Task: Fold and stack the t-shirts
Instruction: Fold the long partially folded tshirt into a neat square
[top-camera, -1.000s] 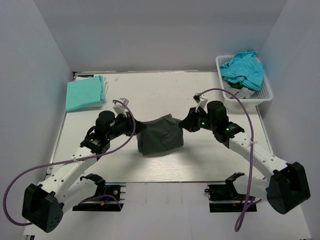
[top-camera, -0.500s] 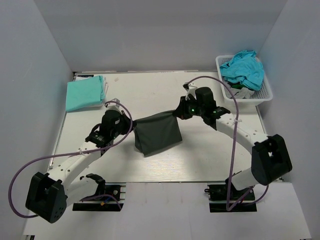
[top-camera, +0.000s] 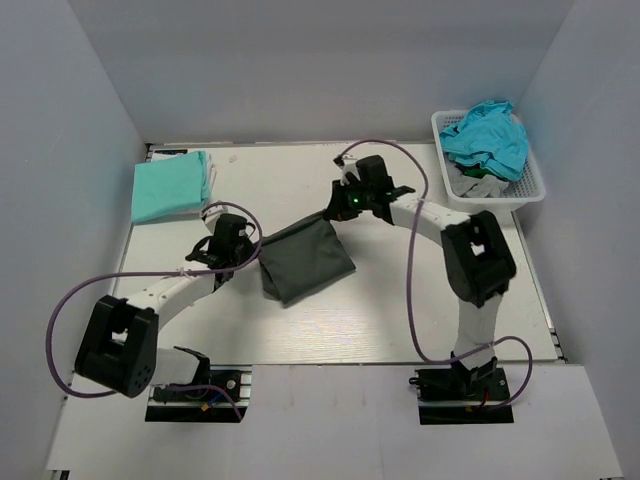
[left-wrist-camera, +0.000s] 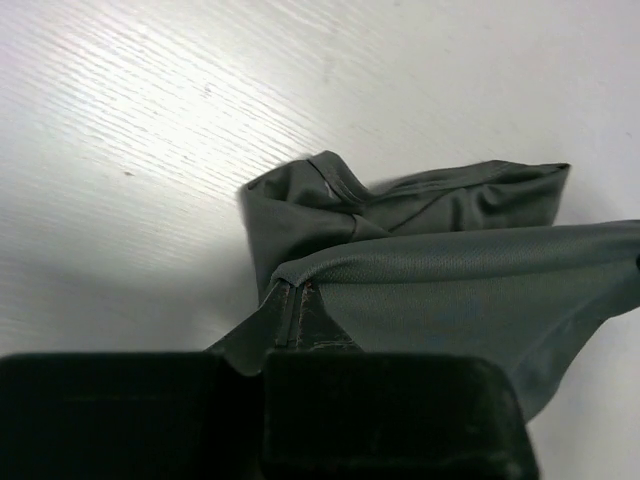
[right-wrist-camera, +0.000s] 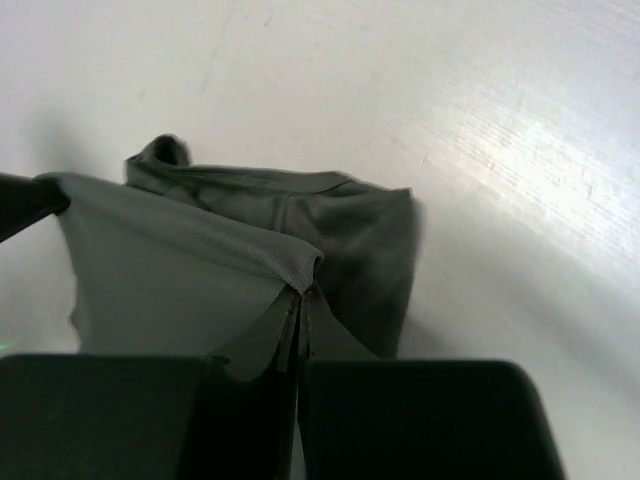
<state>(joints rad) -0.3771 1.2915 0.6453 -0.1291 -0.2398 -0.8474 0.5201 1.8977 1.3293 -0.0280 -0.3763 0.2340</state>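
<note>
Charcoal-grey t-shirt just left of centre in the top view, stretched between two grippers as a slanted band, upper edge taut, lower part bunched low over the table; touching it or just clear, cannot tell. Left gripper at the cloth's upper-left corner, clamped tight on it. Right gripper at the upper-right corner, likewise pinched onto the fabric.

From the left wrist: fingers pressed together along the bottom of the frame, a seamed corner of the shirt nipped between them, hem running off to the right edge, a loose fold with a ribbed collar behind it near frame centre.

From the right wrist: fingers closed with no gap, another corner of the same shirt caught between them, top hem running toward the left edge, remaining cloth drooping behind at mid-frame.

Mint-green t-shirt folded flat in the upper left of the top view, well apart from both arms. White lattice basket in the upper right, with a crumpled teal t-shirt heaped on top and a bit of grey cloth beneath it.
</note>
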